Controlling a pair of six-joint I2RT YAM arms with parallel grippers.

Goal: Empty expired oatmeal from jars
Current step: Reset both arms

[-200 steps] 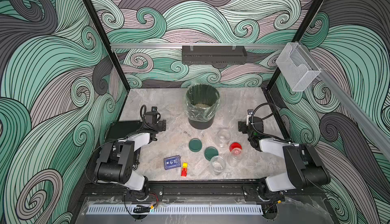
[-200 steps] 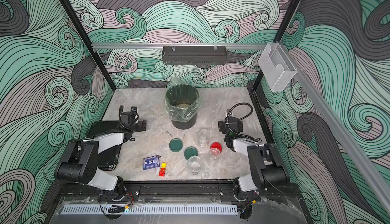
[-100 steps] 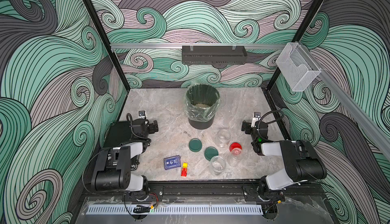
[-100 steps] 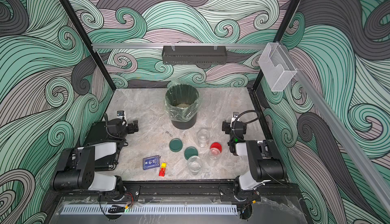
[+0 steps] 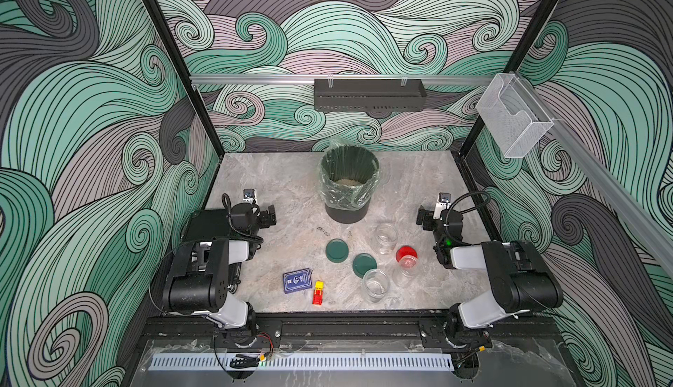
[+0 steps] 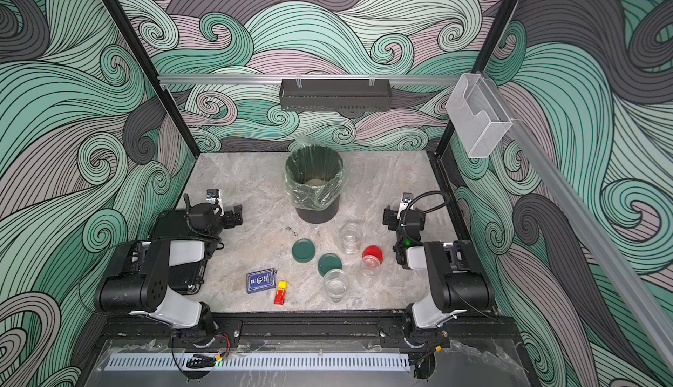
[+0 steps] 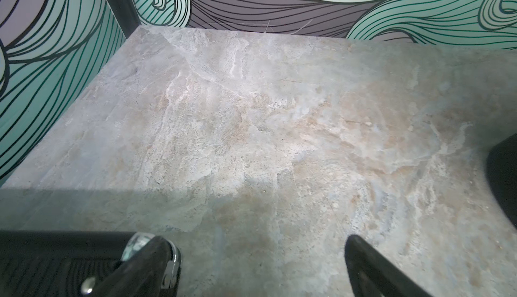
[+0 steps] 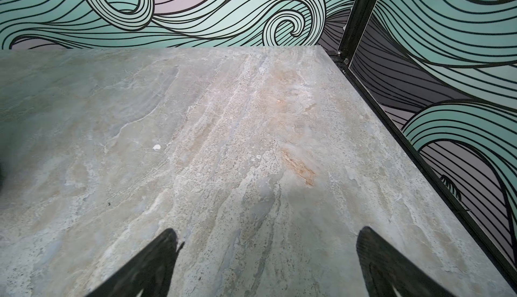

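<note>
jars (image 5: 386, 237): clear, glossy | tabletop (image 5: 291, 185): marbled stone look, matt | bin liner (image 5: 346, 194): thin crinkled plastic

On my grey marbled table (image 5: 269, 185) I see a black bin (image 5: 346, 214) with a clear liner (image 5: 342, 195) standing toward the back, a blue card box (image 5: 297, 281) near the front edge with a red-and-yellow toy car (image 5: 318, 293) just beside it, and a black rack (image 5: 369, 95) on the rear rail (image 5: 255, 79).
</note>
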